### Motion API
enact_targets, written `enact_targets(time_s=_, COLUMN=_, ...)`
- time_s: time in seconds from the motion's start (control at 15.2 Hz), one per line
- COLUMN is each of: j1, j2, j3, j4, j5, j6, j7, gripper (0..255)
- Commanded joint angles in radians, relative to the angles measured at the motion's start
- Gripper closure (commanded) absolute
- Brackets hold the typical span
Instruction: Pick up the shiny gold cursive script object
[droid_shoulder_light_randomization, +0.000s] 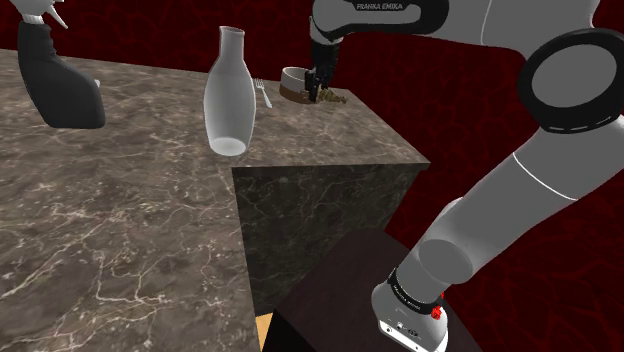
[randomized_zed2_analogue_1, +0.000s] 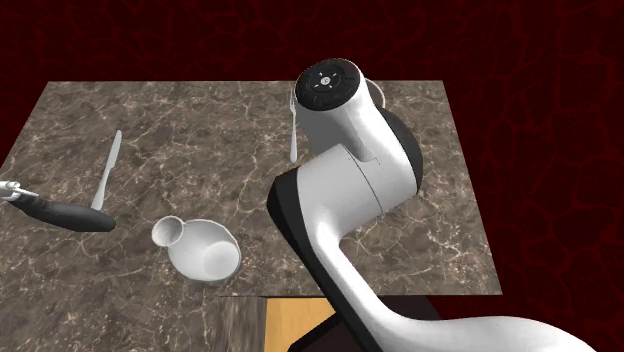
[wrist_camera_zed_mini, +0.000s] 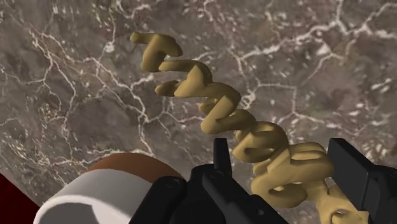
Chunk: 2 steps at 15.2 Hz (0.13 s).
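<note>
In the shoulder view, a black spray bottle (droid_shoulder_light_randomization: 62, 90) with a pale trigger head is sitting at the upper left of the frame on the brown marble counter (droid_shoulder_light_randomization: 120, 230). Right of it, a white vase (droid_shoulder_light_randomization: 229, 100) with a narrow neck is sitting near the counter's inner corner. A small pale fork (droid_shoulder_light_randomization: 265, 95) is lying just beyond the vase. Further right, a white-and-brown bowl (droid_shoulder_light_randomization: 294, 82) is sitting near the counter's far edge. The black gripper (droid_shoulder_light_randomization: 320, 95) is reaching down just beside the bowl. The gold cursive script (droid_shoulder_light_randomization: 334, 99) is lying flat on the marble at the gripper's tips, right of the bowl and top centre of the frame. The white arm (droid_shoulder_light_randomization: 540, 170) is arching across the right side, rising from the dark stand (droid_shoulder_light_randomization: 340, 290) at the lower right, with a dark red wall (droid_shoulder_light_randomization: 150, 35) behind.

In the second exterior view, the spray bottle (randomized_zed2_analogue_1: 65, 213) is lying at the left edge. A pale knife (randomized_zed2_analogue_1: 106, 170) is lying just above it. The vase (randomized_zed2_analogue_1: 205, 250) is sitting lower centre, and the arm (randomized_zed2_analogue_1: 350, 170) is covering the middle.

In the wrist view, the bowl (wrist_camera_zed_mini: 102, 197) is showing at the lower left. The script (wrist_camera_zed_mini: 216, 105) is running diagonally from upper left to lower right. The gripper (wrist_camera_zed_mini: 284, 153) is open around its lower right end, the fingers (wrist_camera_zed_mini: 351, 168) not yet closed on it on either side.
</note>
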Motion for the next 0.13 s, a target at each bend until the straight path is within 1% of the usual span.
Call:
enact_targets(time_s=0.0, j1=0.0, j2=0.005, j3=0.0, j4=0.02, j5=0.001, j6=-0.015, j7=-0.004, gripper=255)
enact_targets(time_s=0.07, j1=0.0, j2=0.005, j3=0.0, j4=0.02, j5=0.001, j6=-0.015, j7=-0.004, gripper=255)
